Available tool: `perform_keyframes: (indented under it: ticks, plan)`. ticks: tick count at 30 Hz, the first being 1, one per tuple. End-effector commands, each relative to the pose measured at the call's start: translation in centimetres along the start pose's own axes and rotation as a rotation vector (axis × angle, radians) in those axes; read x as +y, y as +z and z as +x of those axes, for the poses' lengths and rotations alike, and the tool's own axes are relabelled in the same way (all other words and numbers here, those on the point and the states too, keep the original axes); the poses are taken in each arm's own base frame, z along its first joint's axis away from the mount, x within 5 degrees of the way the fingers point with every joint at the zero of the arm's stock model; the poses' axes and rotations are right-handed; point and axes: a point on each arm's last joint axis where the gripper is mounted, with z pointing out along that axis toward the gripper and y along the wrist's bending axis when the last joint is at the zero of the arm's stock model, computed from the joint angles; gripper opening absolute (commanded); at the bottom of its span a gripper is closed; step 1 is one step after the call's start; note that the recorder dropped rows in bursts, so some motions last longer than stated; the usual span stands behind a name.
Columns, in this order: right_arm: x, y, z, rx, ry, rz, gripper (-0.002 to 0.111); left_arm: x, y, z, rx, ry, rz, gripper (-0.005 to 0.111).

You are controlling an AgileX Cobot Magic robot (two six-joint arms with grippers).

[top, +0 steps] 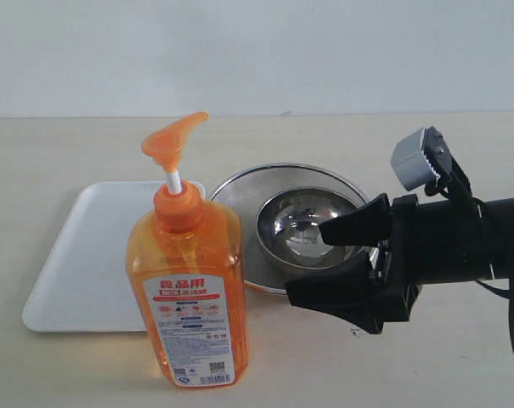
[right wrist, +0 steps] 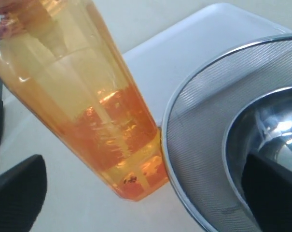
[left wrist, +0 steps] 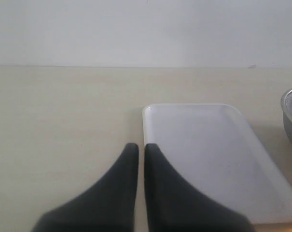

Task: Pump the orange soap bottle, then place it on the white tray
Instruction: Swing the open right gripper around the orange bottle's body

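Note:
The orange soap bottle (top: 189,289) stands upright near the front of the table, pump head up and label facing the camera. Its base sits just in front of the white tray (top: 78,272) and hides the tray's near right corner. My right gripper (top: 307,263) is open, just right of the bottle and not touching it. In the right wrist view the bottle's (right wrist: 97,111) base lies between the spread fingers (right wrist: 20,193), beside the strainer's rim. My left gripper (left wrist: 141,147) is shut on nothing, with the tray ahead of it.
A round steel mesh strainer (top: 240,191) with a shiny steel bowl (top: 312,229) in it stands right of the tray, behind my right gripper. The strainer's rim (right wrist: 199,145) almost touches the bottle's base. Bare table stretches behind and to the left.

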Motion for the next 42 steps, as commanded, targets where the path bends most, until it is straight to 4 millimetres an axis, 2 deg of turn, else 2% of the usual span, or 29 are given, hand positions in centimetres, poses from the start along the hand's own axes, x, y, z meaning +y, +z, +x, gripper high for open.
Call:
perform_keyframes:
  ticks: [1, 5, 12, 21, 31, 42]
  plan:
    - [0.3, 0.0, -0.4, -0.030, -0.001, -0.035, 0.104, 0.0, 0.0, 0.1, 0.002, 0.003, -0.001, 0.005]
    - [0.3, 0.0, -0.4, -0.035, -0.037, -0.032, 0.104, 0.0, 0.0, 0.1, 0.002, 0.003, -0.001, 0.005]
    - [0.5, -0.1, 0.2, 0.100, -0.162, -0.097, 0.104, 0.0, 0.0, 0.1, 0.002, 0.003, -0.001, 0.005]
    - [0.1, -0.1, -3.4, 0.035, -0.290, -0.154, 0.104, 0.0, 0.0, 0.1, 0.002, 0.003, -0.001, 0.005]
    - [2.3, 2.8, -4.5, 0.123, -0.450, -0.209, 0.104, 0.0, 0.0, 0.1, 0.002, 0.003, -0.001, 0.005]
    - [2.6, 4.0, -4.8, 0.145, -0.477, -0.143, 0.104, 0.0, 0.0, 0.1, 0.002, 0.003, -0.001, 0.005]
